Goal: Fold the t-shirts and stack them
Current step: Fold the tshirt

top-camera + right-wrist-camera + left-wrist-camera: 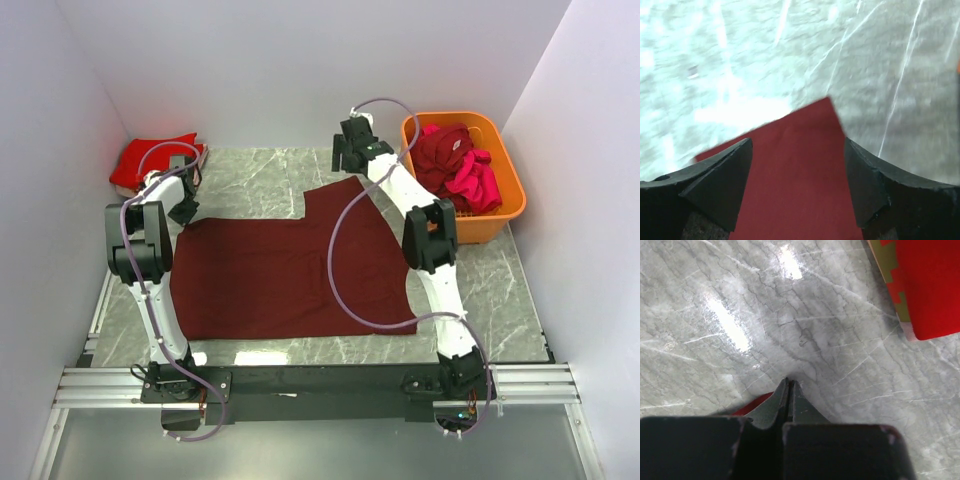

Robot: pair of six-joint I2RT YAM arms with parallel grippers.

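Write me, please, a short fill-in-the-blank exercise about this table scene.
1. The basket holding crumpled shirts is ___ in colour.
2. The right gripper stands ___ over a corner of the maroon shirt.
3. The left gripper is ___.
4. The folded red shirt lies at the far ___ corner of the table.
Missing words: orange; open; shut; left.

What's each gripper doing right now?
Left gripper: closed at the maroon t-shirt corner; grip cannot be told.
Right gripper: open over that shirt, holding nothing.
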